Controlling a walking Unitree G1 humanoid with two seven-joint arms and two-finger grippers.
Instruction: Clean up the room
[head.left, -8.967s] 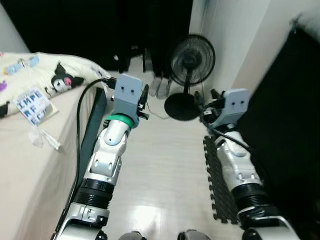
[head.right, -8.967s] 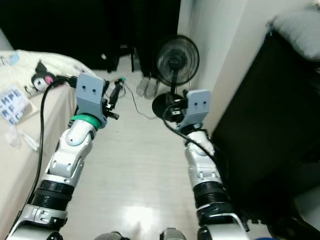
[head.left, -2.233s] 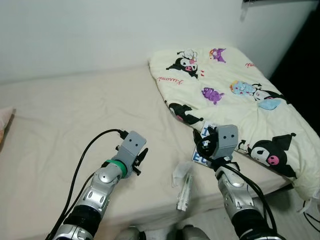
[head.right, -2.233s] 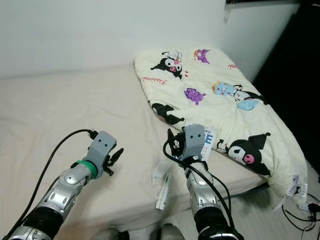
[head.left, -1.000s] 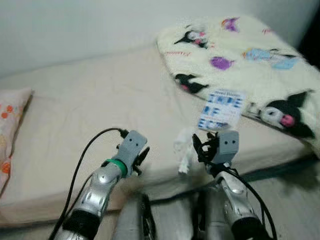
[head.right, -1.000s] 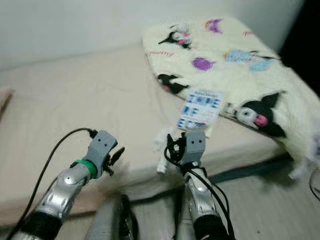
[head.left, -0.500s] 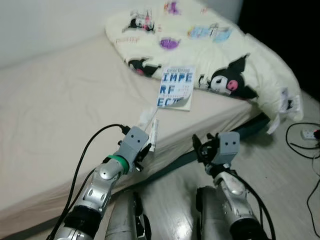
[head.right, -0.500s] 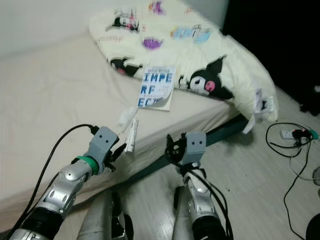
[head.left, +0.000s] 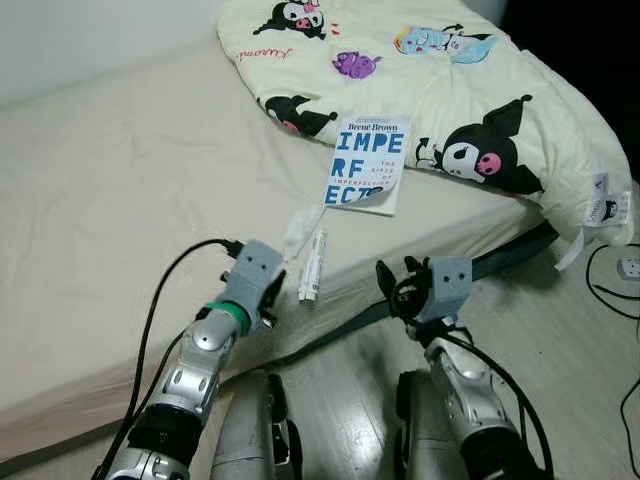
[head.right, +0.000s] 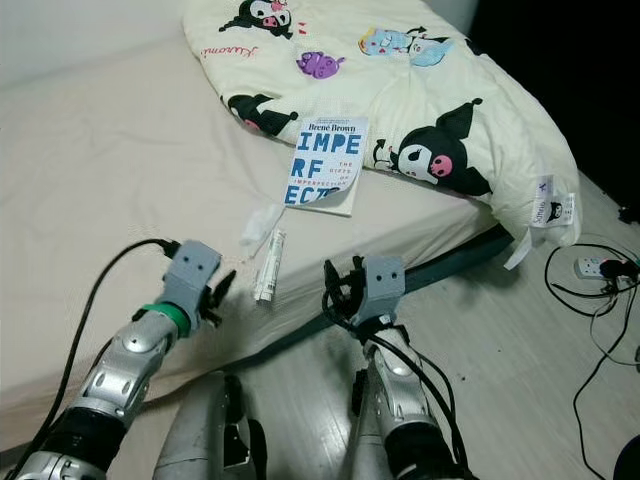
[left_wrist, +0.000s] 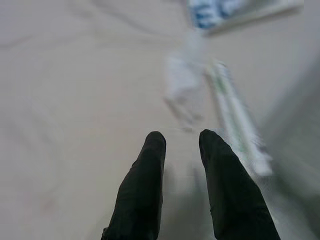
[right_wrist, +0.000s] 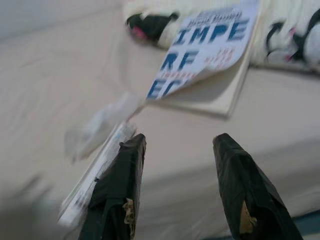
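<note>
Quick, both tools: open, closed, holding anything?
Left tool: open, holding nothing, over the bed.
Right tool: open, holding nothing.

Both silver arms reach forward, left gripper (left_wrist: 177, 142) jaws slightly parted, right gripper (right_wrist: 177, 145) jaws spread wide.

Silver jointed arms carry grey camera boxes, black cables, a green wrist ring (head.left: 222, 310).

Book (head.right: 326, 165): on the bed (head.right: 110, 170), at the blanket's (head.right: 400, 80) edge.
Tube (head.right: 268, 265): 7 o'clock of the book.
</note>
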